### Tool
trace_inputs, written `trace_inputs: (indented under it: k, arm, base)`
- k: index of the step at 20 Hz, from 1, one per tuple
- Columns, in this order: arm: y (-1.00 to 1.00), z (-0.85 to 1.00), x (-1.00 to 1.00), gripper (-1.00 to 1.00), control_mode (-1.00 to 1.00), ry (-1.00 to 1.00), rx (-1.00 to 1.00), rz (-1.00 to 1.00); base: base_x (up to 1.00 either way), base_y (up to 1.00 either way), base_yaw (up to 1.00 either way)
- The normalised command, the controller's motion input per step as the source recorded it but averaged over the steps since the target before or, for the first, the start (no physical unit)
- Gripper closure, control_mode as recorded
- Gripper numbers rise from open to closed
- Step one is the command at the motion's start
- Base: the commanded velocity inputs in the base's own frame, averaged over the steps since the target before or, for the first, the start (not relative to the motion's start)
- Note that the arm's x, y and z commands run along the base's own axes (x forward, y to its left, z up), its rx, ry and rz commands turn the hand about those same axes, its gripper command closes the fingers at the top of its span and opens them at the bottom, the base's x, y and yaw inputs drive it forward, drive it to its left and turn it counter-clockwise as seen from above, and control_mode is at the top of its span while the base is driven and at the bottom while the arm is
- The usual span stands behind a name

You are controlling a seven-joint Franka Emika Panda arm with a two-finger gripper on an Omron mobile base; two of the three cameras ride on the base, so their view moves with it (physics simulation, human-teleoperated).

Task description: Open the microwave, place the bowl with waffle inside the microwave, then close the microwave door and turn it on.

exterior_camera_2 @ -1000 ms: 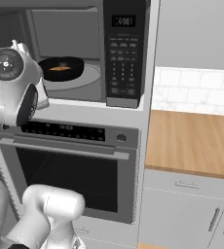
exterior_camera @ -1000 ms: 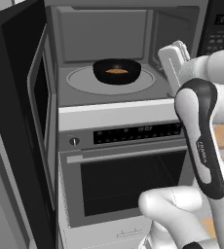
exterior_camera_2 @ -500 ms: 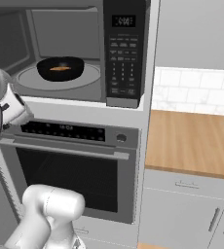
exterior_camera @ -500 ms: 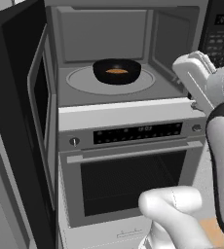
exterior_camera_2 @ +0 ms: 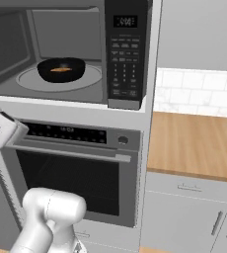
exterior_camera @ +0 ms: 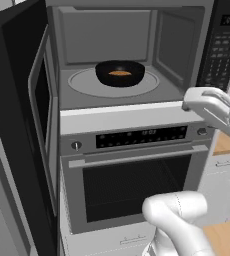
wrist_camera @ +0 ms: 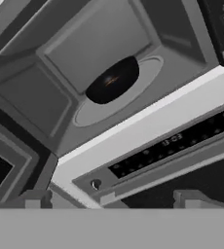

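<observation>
Tall light-grey cabinet column, steel-fronted oven [exterior_camera: 132,180] built in low, dark glass door, long horizontal handle [exterior_camera_2: 71,151], black control strip with knobs at both ends. Right of column: wooden worktop [exterior_camera_2: 194,146], warm brown, bare. Behind it white tiled backsplash [exterior_camera_2: 199,94], plain grey wall above. Under worktop grey base cabinets [exterior_camera_2: 189,217] with slim bar pulls. Light even, soft, no strong shadows.

arm [exterior_camera: 179,220]: glossy white rounded shells, smooth bulbous joint housing | wrist link [exterior_camera: 213,106]: white, blocky with softened edges, faint grey seams | second white link [exterior_camera_2: 2,129]: small dark mark on its face | pincer [wrist_camera: 111,198]: two small dark-grey square fingertips
</observation>
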Motion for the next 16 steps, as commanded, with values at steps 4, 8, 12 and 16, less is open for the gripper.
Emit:
trace_inputs:
  k: [4,8,12,16]
  arm:
    - [0.11,-0.24,0.00,-1.00,-1.00,-0.25,-0.14,0.16]
    - [0.28,-0.22,0.22,-1.00,-1.00,-0.21,-0.15,0.08]
    - [0.32,-0.24,0.29,-1.00,-1.00,-0.16,-0.14,-0.01]
    - [0.35,-0.25,0.36,-1.00,-1.00,-0.11,-0.16,-0.09]
  base:
    - [0.00,0.00,0.00]
    - [0.00,0.00,0.00]
    - [0.00,0.00,0.00]
    - [0.00,0.00,0.00]
